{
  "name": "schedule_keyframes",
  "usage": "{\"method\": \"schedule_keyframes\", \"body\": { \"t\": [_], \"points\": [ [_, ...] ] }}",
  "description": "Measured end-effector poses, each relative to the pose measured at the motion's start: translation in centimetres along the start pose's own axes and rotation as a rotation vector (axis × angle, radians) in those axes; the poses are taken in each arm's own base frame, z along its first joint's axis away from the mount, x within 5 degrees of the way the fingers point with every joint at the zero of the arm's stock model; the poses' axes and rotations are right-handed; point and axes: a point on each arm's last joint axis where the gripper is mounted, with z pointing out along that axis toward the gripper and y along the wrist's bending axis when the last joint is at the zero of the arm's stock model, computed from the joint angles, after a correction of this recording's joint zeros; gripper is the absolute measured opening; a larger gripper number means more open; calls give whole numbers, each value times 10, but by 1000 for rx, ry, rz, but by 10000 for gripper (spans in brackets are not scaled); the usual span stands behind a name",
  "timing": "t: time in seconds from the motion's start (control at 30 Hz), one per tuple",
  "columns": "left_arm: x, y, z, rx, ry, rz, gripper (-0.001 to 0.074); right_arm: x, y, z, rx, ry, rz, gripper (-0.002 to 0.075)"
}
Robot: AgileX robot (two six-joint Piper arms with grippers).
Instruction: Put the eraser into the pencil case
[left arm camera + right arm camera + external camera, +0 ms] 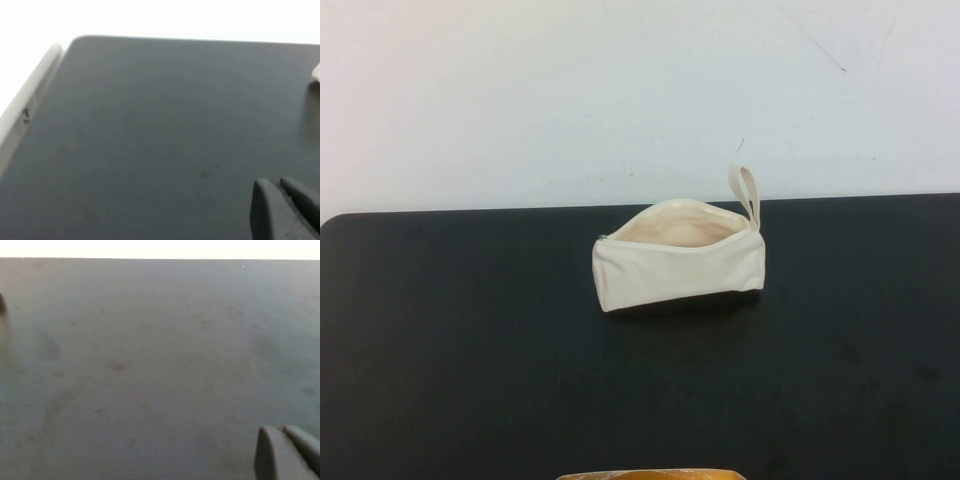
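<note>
The cream fabric pencil case (678, 258) stands on the black table (470, 350) near its far edge, zip open, loop strap (746, 192) sticking up at its right end. A pale corner of it shows at the edge of the left wrist view (316, 73). The eraser is not visible in any view. My left gripper (280, 186) is shut and empty, low over bare table. My right gripper (281, 432) is shut and empty over bare table. Neither arm shows in the high view.
A white wall (620, 90) rises behind the table's far edge. The table's rounded far left corner (80, 40) shows in the left wrist view. A yellow-tan object (650, 474) peeks in at the bottom of the high view.
</note>
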Motion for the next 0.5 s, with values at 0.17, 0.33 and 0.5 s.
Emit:
{"method": "schedule_keyframes", "body": {
  "t": [0.17, 0.33, 0.5],
  "points": [
    [0, 0, 0, 1, 4, -3, -1, 0, 0, 0, 0, 0, 0, -1],
    [0, 0, 0, 1, 4, -3, -1, 0, 0, 0, 0, 0, 0, -1],
    [1, 0, 0, 1, 6, -3, -1, 0, 0, 0, 0, 0, 0, -1]
  ]
}}
